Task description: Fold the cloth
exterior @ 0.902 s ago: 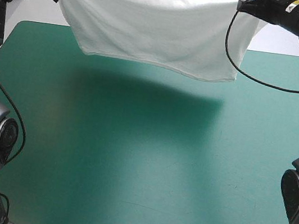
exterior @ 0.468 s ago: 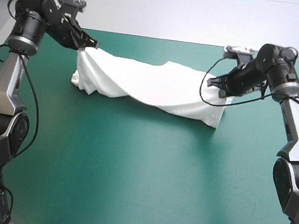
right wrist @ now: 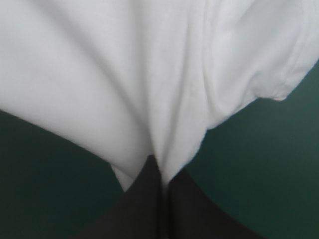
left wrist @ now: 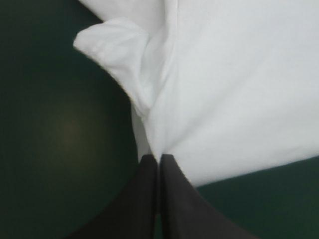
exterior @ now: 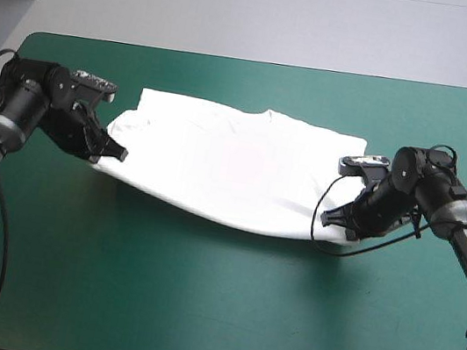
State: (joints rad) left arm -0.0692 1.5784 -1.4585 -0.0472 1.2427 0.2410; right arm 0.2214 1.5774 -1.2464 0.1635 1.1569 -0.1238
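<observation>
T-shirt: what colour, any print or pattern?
The T-shirt is plain white, with no pattern that I can make out; the high view shows it best.

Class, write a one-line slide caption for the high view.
Left gripper and right gripper pinch opposite ends of the white T-shirt, spread over the teal-green table.

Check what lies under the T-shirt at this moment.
Only the teal-green cover shows around the T-shirt, spread on it, its near edge pinched by the left end effector and the right end effector. Whatever is beneath the cloth is covered.
</observation>
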